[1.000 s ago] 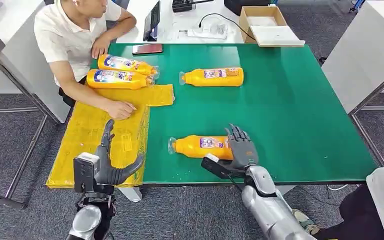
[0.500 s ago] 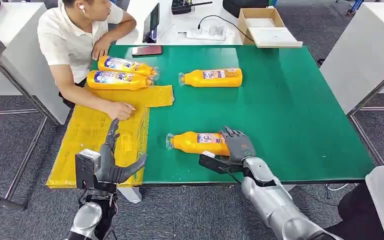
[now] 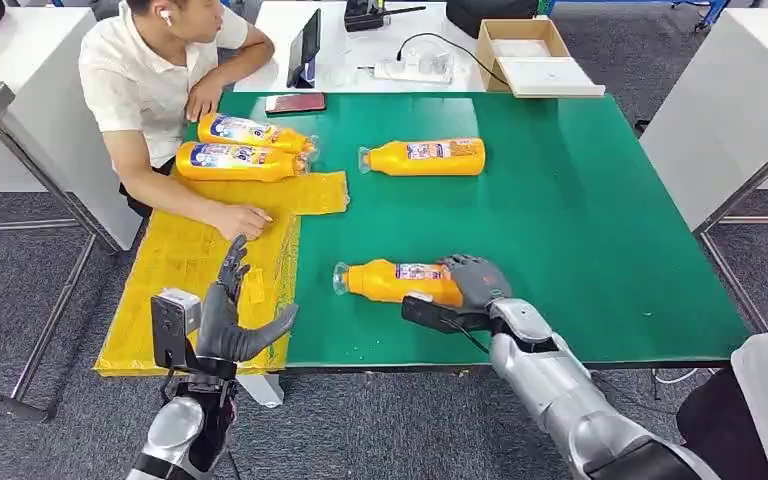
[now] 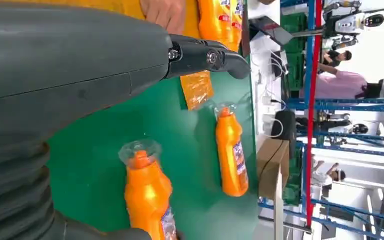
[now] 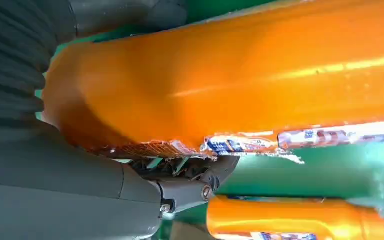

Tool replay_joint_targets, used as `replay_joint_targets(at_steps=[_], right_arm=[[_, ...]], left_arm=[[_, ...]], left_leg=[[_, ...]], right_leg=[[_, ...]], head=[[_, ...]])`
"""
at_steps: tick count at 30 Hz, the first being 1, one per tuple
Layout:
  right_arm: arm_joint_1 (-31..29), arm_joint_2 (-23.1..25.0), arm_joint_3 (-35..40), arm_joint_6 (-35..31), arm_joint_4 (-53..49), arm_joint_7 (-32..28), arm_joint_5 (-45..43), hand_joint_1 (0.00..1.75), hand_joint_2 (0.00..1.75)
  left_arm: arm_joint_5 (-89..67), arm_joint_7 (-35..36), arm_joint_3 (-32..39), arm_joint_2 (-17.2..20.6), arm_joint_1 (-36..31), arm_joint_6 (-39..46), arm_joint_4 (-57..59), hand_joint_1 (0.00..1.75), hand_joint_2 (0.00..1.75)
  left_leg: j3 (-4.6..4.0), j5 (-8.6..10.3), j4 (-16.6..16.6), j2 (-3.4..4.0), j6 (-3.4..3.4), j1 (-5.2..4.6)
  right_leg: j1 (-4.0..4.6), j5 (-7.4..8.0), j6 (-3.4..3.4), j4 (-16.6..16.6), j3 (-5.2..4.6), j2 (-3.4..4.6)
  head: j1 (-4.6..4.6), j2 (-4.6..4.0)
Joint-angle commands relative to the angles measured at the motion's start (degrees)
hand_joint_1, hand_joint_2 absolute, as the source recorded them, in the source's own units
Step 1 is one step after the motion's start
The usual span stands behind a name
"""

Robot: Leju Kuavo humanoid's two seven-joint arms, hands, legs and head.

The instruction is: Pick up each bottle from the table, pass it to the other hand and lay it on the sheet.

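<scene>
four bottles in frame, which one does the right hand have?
The near bottle, lying alone at the table's front edge. The right hand wraps its base. The far bottle lies untouched mid-table; the other two are already on the sheet.

Orange bottles, four: two lying side by side at 10 o'clock on the desk (image 3: 610, 200), bottle one (image 3: 252, 131) and bottle two (image 3: 235, 162), a third bottle (image 3: 422, 157) near 12 o'clock, a fourth bottle (image 3: 396, 282) at 6 o'clock. Yellow sheet (image 3: 175, 270), one, at 9 o'clock. Phone (image 3: 295, 102), one, at 11 o'clock; cardboard box (image 3: 526, 52), one, beyond the desk at 1 o'clock.
</scene>
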Motion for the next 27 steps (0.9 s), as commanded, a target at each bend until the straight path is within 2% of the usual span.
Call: replay_joint_targets(at_steps=[1, 4, 7, 9, 11, 13, 17, 20, 21, 27], right_arm=[[8.57, 4.35, -6.91, -8.85, -12.4, -12.87, -15.4, 1.75, 1.75], [13.61, 6.07, -6.26, -14.52, -25.95, -15.44, -18.27, 1.75, 1.75], [14.52, 6.07, -5.83, -15.64, -28.84, -14.68, -18.53, 1.75, 1.75], [16.38, 6.69, -5.06, -21.21, -33.22, -17.71, -18.07, 1.75, 1.75], [17.65, 6.82, -3.22, -24.85, -37.08, -18.55, -16.59, 1.71, 1.75], [18.42, 6.74, -0.73, -26.48, -39.78, -18.57, -15.23, 1.54, 1.75], [17.85, 6.88, 2.79, -24.37, -37.58, -17.92, -15.58, 1.4, 1.75], [16.35, 7.88, 3.77, -22.73, -32.5, -18.43, -16.44, 1.45, 1.75], [15.95, 8.21, 3.94, -22.33, -31.18, -18.9, -16.73, 1.5, 1.75], [15.95, 8.21, 3.94, -22.33, -31.18, -18.9, -16.73, 1.5, 1.75]], left_arm=[[1.9, -2.1, -0.63, 0.98, -0.95, 6.25, 2.12, 0.0, 1.75], [2.11, -3.8, -0.19, -0.6, 0.0, 13.62, 2.63, 0.0, 1.75], [3.02, -3.82, -0.28, -0.89, 0.36, 14.44, 2.83, 0.0, 1.75], [5.9, -2.73, -1.22, -1.12, 1.44, 14.23, 3.42, 0.0, 1.75], [8.83, -2.15, -2.74, -0.99, 2.35, 12.14, 3.9, 0.0, 1.75], [9.22, -2.95, -5.26, -0.37, 3.21, 10.03, 3.6, 0.0, 1.75], [7.6, -4.61, -10.63, 1.7, 4.19, 2.08, 0.47, 0.0, 1.75], [6.56, -6.43, -12.75, 2.71, 4.58, -3.38, -1.89, 0.0, 1.75], [6.3, -6.83, -12.66, 2.6, 4.8, -4.12, -2.34, 0.0, 1.75], [6.3, -6.83, -12.66, 2.6, 4.8, -4.12, -2.34, 0.0, 1.75]], left_leg=[[0.11, 0.0, -0.12, 0.03, -0.1, 0.05], [-0.09, -0.05, -0.05, 0.13, -0.1, 0.04], [-0.28, -0.07, -0.02, 0.01, -0.13, 0.04], [-0.32, -0.11, -0.03, -0.03, -0.11, 0.07], [-0.37, -0.09, -0.04, -0.08, -0.07, 0.05], [-0.46, -0.1, -0.04, 0.06, -0.07, 0.01], [-0.53, -0.1, -0.04, -0.04, -0.08, 0.03], [-0.63, -0.06, -0.05, 0.01, -0.07, 0.01], [-0.58, -0.1, -0.03, 0.04, -0.09, 0.03], [-0.58, -0.07, -0.08, 0.05, -0.09, 0.04]], right_leg=[[0.06, -0.01, -0.12, -0.11, 0.11, -0.06], [0.04, -0.02, -0.09, 0.02, -0.11, 0.06], [0.04, -0.12, -0.09, 0.12, -0.29, -0.05], [0.07, -0.15, -0.08, 0.12, -0.35, -0.07], [0.05, -0.17, -0.05, 0.1, -0.38, -0.12], [0.01, -0.15, -0.05, 0.12, -0.47, 0.03], [0.02, -0.16, -0.08, 0.08, -0.5, -0.08], [0.01, -0.08, -0.06, 0.04, -0.6, 0.0], [0.03, -0.11, -0.1, 0.05, -0.54, 0.01], [0.04, -0.08, -0.09, 0.01, -0.55, 0.02]], head=[[0.0, 0.0], [0.0, 0.0], [-0.02, 0.0], [-0.04, 0.0], [0.0, 0.0], [0.0, 0.0], [0.0, -0.02], [0.0, 0.0], [0.0, -0.02], [0.0, 0.0]])
